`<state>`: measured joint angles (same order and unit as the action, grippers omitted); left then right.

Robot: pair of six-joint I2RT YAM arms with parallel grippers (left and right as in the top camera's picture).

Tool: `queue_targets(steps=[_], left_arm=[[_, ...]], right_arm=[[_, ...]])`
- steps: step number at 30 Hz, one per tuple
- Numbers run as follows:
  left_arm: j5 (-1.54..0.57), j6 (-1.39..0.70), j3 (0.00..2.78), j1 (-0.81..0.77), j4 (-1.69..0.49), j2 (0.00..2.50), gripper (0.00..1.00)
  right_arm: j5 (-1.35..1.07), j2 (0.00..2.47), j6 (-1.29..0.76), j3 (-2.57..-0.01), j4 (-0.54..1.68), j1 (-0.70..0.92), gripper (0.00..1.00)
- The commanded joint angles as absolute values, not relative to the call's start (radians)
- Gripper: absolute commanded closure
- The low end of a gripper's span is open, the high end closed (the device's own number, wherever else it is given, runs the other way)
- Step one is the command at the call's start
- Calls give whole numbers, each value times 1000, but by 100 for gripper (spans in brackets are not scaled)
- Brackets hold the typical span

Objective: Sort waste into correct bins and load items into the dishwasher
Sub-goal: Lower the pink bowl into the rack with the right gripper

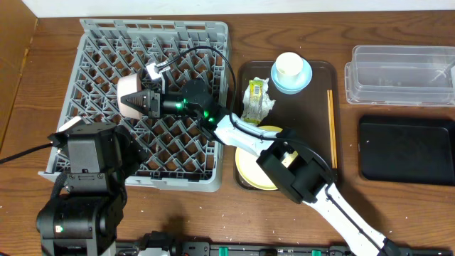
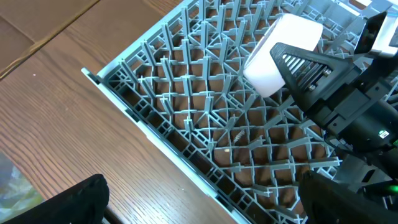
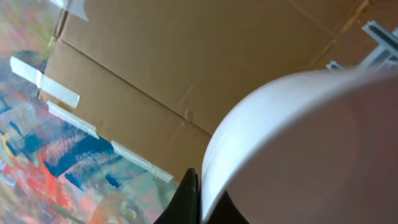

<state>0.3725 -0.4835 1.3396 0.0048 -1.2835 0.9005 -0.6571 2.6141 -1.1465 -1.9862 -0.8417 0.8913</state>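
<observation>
Overhead view: the right gripper (image 1: 147, 100) clamps its fingers on the rim of the white bowl (image 1: 130, 97), held on its side over the left part of the large square grey plastic dish rack (image 1: 99, 50). Left wrist view: the left gripper (image 2: 208, 205) has its fingers wide apart and empty, at the rack's near edge. Right wrist view: the bowl's rim and one dark finger (image 3: 188, 199), with taped cardboard and a colourful painted surface. The pale yellow round plate (image 1: 249, 176) appears overhead only, right of the rack.

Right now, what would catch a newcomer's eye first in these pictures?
The right gripper clamps a white bowl, tipped on its side, over the grey dish rack on the left. Beside the rack, a brown tray holds a yellow plate, a wrapper and a cup inside a blue bowl.
</observation>
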Motion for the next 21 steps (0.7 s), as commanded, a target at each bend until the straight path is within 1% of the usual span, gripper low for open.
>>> queue_targets(steps=[1, 4, 6, 10, 13, 18, 21], left_arm=[[382, -495, 1351, 8, -1287, 900, 2], [382, -495, 1351, 8, -1287, 900, 2], [382, -495, 1351, 8, -1287, 900, 2], [382, -495, 1351, 8, -1287, 900, 2], [382, -495, 1351, 8, -1287, 900, 2], [382, -495, 1351, 8, -1287, 900, 2], [382, -496, 1351, 8, -1287, 900, 2]], right_arm=[[-660, 2658, -1152, -2000, -891, 891, 99], [-677, 2658, -1166, -2008, -952, 896, 99], [-686, 2658, -1156, -2016, -940, 902, 99], [-675, 2659, -1106, -2016, -814, 904, 99], [-678, 2664, -1090, -2016, -780, 896, 99], [-697, 2663, -1070, -2028, -780, 864, 83], [-739, 2659, -1056, -2061, -729, 841, 68]])
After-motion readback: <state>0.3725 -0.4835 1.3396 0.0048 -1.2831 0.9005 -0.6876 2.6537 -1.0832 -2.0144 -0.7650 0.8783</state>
